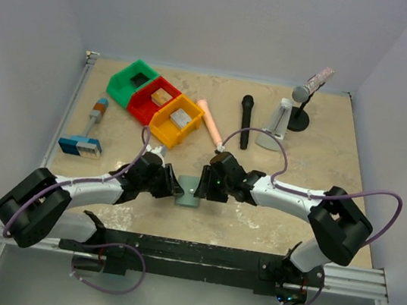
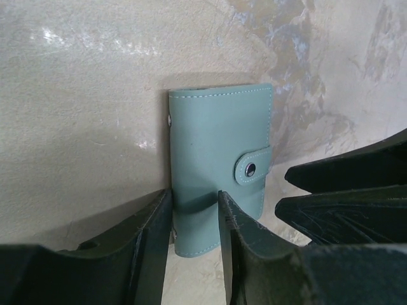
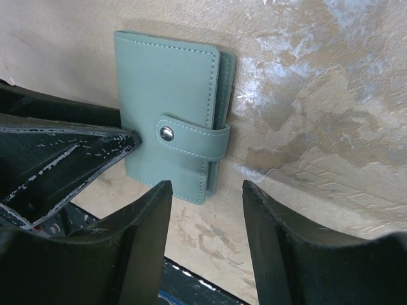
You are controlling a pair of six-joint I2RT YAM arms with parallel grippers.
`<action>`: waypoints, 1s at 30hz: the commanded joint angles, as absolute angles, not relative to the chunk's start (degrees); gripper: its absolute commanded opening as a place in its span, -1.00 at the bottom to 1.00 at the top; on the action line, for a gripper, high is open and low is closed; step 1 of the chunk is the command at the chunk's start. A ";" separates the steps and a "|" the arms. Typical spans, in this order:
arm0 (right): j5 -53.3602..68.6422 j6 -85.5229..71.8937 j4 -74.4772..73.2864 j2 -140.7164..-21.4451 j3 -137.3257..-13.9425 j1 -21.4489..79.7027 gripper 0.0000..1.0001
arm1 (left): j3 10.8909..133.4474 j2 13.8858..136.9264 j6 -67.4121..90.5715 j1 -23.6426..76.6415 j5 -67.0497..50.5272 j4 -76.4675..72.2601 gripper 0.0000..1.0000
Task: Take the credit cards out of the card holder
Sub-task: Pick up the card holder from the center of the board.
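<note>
The card holder (image 1: pixel 189 196) is a pale teal bifold, lying flat and closed on the table between my two grippers, its snap strap (image 3: pixel 191 138) fastened. No credit cards show; they are hidden inside or out of view. My left gripper (image 1: pixel 176 187) is open, and in the left wrist view its fingertips (image 2: pixel 166 202) straddle the near left part of the holder (image 2: pixel 219 159). My right gripper (image 1: pixel 202 186) is also open, hanging just off the near strap-side corner of the holder (image 3: pixel 168 101) with nothing between its fingers (image 3: pixel 162 194).
Green (image 1: pixel 132 83), red (image 1: pixel 154 99) and orange (image 1: pixel 176 120) bins stand at the back left, the red and orange ones holding blocks. A blue-headed toy mallet lies at the left. A pink stick (image 1: pixel 210 121), a black microphone (image 1: pixel 245 120) and a microphone stand (image 1: pixel 302 106) lie behind.
</note>
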State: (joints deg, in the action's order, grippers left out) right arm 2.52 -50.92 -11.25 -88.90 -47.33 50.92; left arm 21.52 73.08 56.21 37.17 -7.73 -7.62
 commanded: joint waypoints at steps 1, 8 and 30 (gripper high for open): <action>1.15 -52.12 -10.63 -87.37 -46.24 50.27 0.07 | 20.48 74.79 57.30 38.49 -9.40 -9.58 -0.22; -1.66 -48.61 -14.14 -83.68 -45.96 50.10 0.15 | 21.27 73.48 57.04 38.94 -8.00 -8.18 -0.21; -0.36 -43.50 -19.27 -88.07 -53.28 53.53 0.25 | 21.18 69.52 58.27 38.85 -3.25 -2.37 -0.19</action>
